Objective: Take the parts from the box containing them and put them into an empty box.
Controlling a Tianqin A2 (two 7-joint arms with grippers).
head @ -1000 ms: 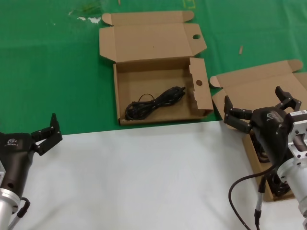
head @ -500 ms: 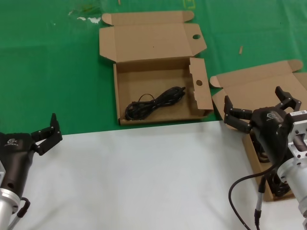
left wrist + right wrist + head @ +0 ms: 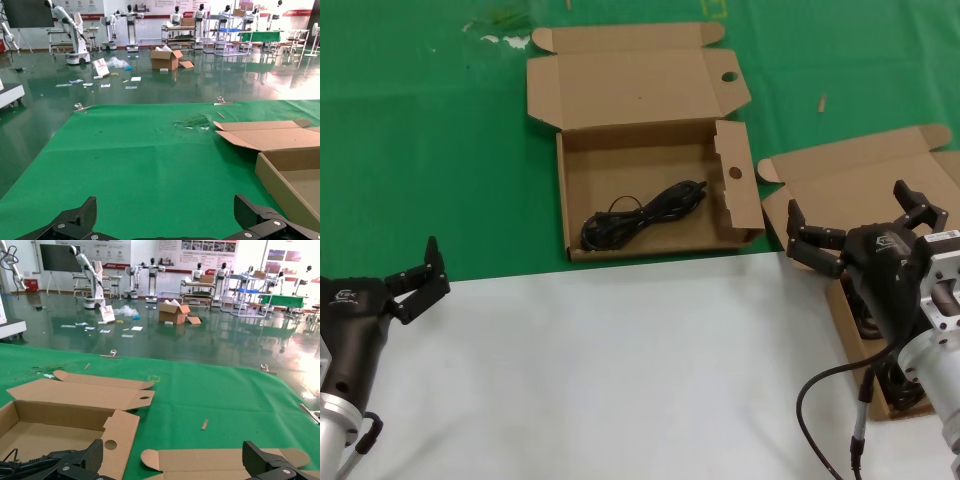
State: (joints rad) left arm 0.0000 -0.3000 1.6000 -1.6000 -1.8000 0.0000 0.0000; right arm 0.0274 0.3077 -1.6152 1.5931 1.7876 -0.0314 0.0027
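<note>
The box with round holes (image 3: 582, 238) lies open at the middle of the green mat, and one black cable bundle (image 3: 642, 215) rests inside it. At the right lies the plain-lidded box (image 3: 860, 175); my right arm covers most of it, and dark cables (image 3: 898, 388) show in its near end. Above that box hangs my right gripper (image 3: 846, 198), open and holding nothing. My left gripper (image 3: 417, 272) is open too, parked at the near left over the mat's edge. The left wrist view shows the holed box (image 3: 280, 187) off to one side of the left gripper (image 3: 165, 210).
A white sheet (image 3: 620, 370) covers the near half of the table, and green mat (image 3: 430, 150) the far half. The holed box's lid (image 3: 630, 85) lies flat behind it. My own thick black cable (image 3: 815, 395) loops beside the right arm. A small scrap (image 3: 822, 103) lies on the mat.
</note>
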